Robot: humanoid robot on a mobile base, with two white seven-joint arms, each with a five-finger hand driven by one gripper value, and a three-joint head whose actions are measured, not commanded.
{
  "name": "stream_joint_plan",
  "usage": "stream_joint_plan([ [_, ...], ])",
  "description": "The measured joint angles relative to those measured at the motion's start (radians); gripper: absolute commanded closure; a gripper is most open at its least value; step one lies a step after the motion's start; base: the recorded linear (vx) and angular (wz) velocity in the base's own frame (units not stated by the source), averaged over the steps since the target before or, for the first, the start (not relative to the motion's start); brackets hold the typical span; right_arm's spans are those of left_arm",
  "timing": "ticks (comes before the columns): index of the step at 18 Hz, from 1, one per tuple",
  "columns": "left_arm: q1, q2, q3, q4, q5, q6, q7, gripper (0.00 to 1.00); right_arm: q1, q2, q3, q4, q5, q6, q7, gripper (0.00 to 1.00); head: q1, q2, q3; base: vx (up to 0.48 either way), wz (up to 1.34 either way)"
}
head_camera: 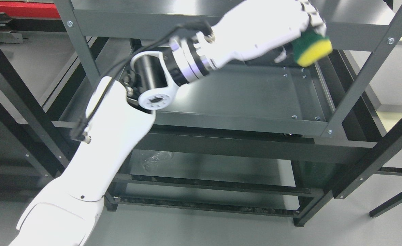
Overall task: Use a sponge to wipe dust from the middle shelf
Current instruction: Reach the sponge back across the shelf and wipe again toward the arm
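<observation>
My left arm comes in from the lower left and reaches up and right across the dark grey metal rack. Its white hand [303,24] is shut on a yellow sponge with a green scouring side [313,49]. Hand and sponge are held in front of the top shelf's front rail [201,25], at the rack's right end and above the middle shelf [252,94]. The sponge does not touch the middle shelf surface. The fingers curl over the sponge's top; the thumb side is partly hidden. The right arm does not show.
The rack's slanted uprights [364,73] frame the shelves, with one close to the right of the sponge. A lower shelf [204,167] holds a crumpled clear plastic bag [156,159]. Black frames stand at left and right. A red surface [16,8] lies top left.
</observation>
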Motion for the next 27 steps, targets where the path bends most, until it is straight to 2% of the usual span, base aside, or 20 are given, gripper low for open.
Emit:
stream_joint_plan([
  [6,0.018,-0.018,-0.047,0.022,-0.021,0.005,-0.037,1.00,0.000,0.000,0.000,0.000,0.000,0.000,0.000,0.00,0.0000,0.000,0.000,0.000,0.00],
  [12,0.071,-0.028,0.037,0.012,-0.029,-0.041,-0.073,1.00,0.000,0.000,0.000,0.000,0.000,0.000,0.000,0.00,0.0000,0.000,0.000,0.000,0.00],
  [17,0.176,-0.033,0.195,-0.030,-0.030,-0.154,-0.177,1.00,0.000,0.000,0.000,0.000,0.000,0.000,0.000,0.00,0.0000,0.000,0.000,0.000,0.00],
  [22,0.246,-0.036,0.420,-0.064,-0.006,-0.176,-0.286,1.00,0.000,0.000,0.000,0.000,0.000,0.000,0.000,0.00,0.0000,0.000,0.000,0.000,0.00],
  [27,0.290,-0.010,0.677,-0.090,0.101,-0.180,-0.428,1.00,0.000,0.000,0.000,0.000,0.000,0.000,-0.001,0.00,0.0000,0.000,0.000,0.000,0.00],
])
